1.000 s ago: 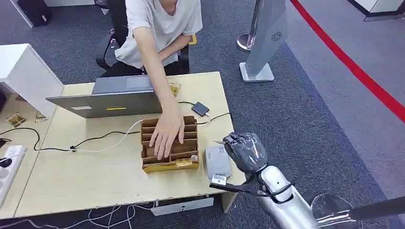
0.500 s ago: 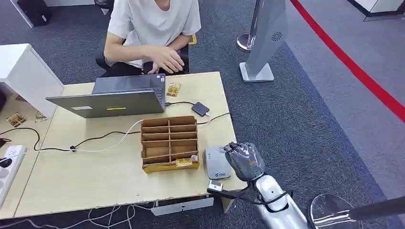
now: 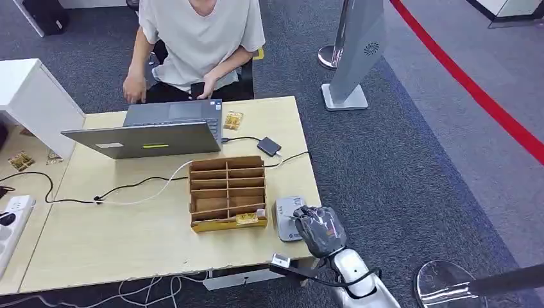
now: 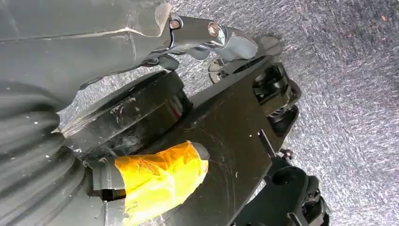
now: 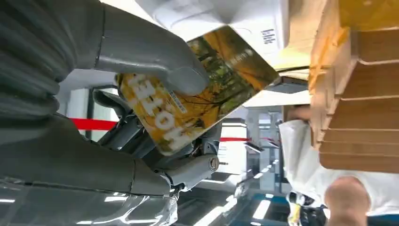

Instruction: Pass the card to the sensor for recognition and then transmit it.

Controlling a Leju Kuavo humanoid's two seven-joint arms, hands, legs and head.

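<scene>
My right hand hovers at the table's front right corner, over the near edge of the grey card sensor. In the right wrist view the thumb pinches a yellow-orange card printed with white letters. The card's free end points toward the pale sensor body and sits close to it; contact cannot be judged. My left hand hangs over grey carpet, its yellow-taped thumb apart from the fingers, holding nothing.
A cardboard compartment box stands just left of the sensor. Behind it are an open laptop, cables and a small black adapter. A person sits at the table's far side. A power strip lies far left.
My right hand has come down and toward the table's front edge, bringing the card over the sensor. The person's hand left the cardboard box and drew back behind the laptop.
</scene>
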